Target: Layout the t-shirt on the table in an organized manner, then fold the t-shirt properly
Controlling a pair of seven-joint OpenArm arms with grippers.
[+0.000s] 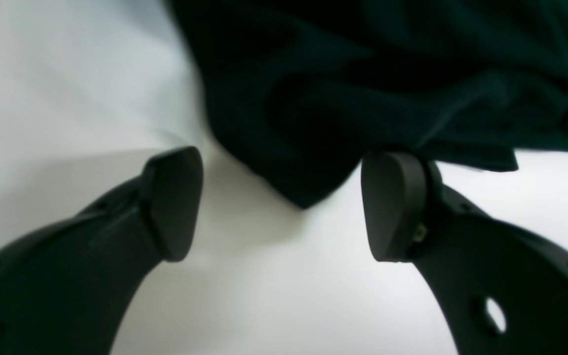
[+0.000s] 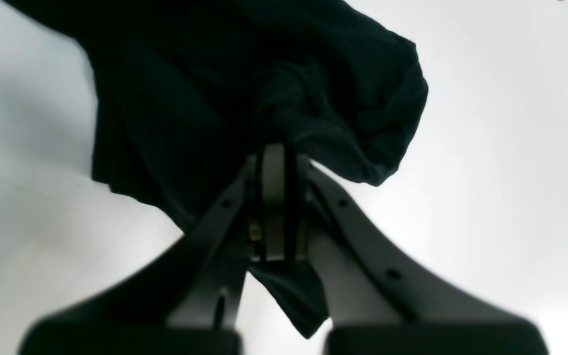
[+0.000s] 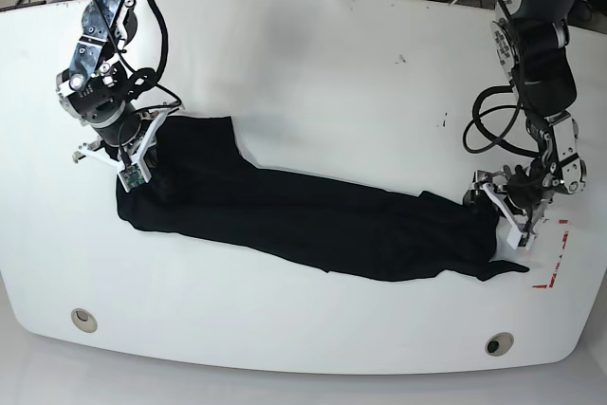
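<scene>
The t-shirt [image 3: 313, 225] lies on the table [image 3: 313, 73] as one long dark strip, stretched from one side to the other, not yet flat. The right gripper [image 2: 275, 197] is pinched tight on a bunch of the cloth at one end, with folds hanging around its closed fingers, most likely so that end stays put while the shirt gets pulled out long. At the other end the left gripper [image 1: 281, 204] is spread wide with nothing inside; a corner of the cloth sits just past its fingertips (the right-hand pad looks close to the hem). It seems set to grab that corner. No words or labels can be read. Only some red dashes [image 3: 555, 277] show near the shirt's end.
</scene>
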